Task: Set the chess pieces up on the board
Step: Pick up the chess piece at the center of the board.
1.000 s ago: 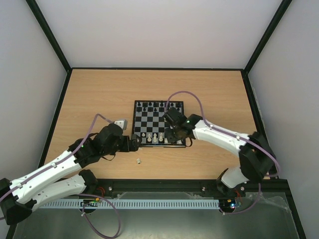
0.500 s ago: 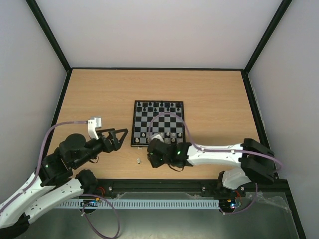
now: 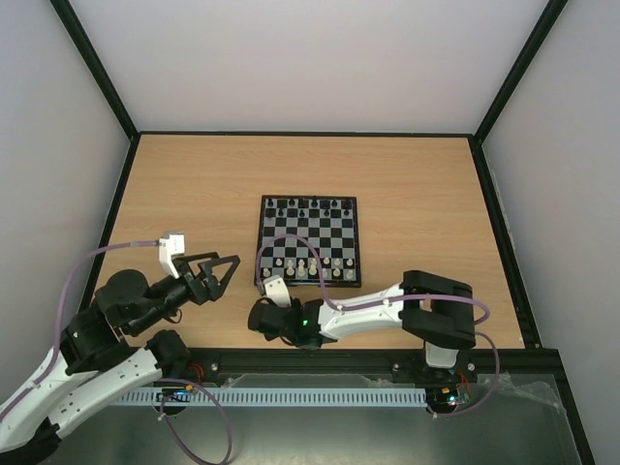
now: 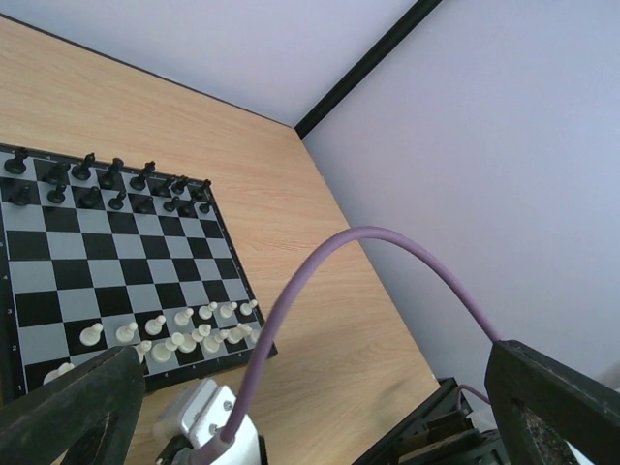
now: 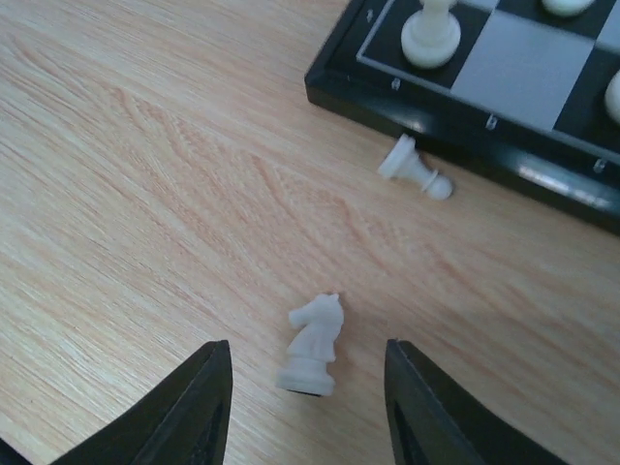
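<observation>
Cream knight [image 5: 312,345] on its side off the checkered board [image 5: 523,160], cream pawn [image 5: 416,170] toppled beside its border, others [image 4: 184,341] standing aboard.

Top view: the light wooden table [image 3: 194,184] is seen whole from above, behind its near edge. Left wrist view: the small black-and-white checkered chessboard [image 4: 116,262] is viewed obliquely from higher up. Right wrist view: the board's corner is framed closely, just above the tabletop. The board is shared by all three.

Open desk [image 5: 116,194] left of and ahead of the right pincer [image 5: 308,426]. Jaws spread, white knight [image 5: 312,346] on its side in the gap, touching neither finger. Ahead-right is blocked: toppled pawn [image 5: 415,169] just beside board [image 5: 465,111] edge. Purple cable [image 4: 368,232] arcs over the board's near edge.
</observation>
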`<state>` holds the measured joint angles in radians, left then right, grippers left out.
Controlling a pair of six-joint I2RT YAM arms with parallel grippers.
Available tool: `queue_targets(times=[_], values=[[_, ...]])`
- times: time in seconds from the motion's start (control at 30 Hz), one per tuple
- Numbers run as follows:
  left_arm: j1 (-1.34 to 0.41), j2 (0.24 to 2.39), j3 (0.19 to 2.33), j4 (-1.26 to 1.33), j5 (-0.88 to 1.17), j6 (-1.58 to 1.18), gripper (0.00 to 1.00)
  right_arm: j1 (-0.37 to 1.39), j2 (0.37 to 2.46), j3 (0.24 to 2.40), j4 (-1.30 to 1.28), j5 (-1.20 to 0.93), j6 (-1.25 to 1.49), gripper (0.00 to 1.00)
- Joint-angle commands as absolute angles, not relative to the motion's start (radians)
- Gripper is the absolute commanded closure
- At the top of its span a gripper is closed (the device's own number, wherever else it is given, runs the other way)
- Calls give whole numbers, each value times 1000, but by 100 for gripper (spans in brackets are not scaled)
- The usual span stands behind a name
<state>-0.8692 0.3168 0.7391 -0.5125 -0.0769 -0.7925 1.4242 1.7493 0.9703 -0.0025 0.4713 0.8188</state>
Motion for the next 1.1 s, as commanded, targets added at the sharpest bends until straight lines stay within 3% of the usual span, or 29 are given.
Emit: queue_targets(times=[0.0, 1.07], values=[[-864, 293, 735, -536, -53, -776, 1, 1452, 1803, 999, -3, 562, 951, 60], [-864, 243, 721, -568, -68, -778, 1, 1476, 1874, 1042, -93, 581, 1061, 83]])
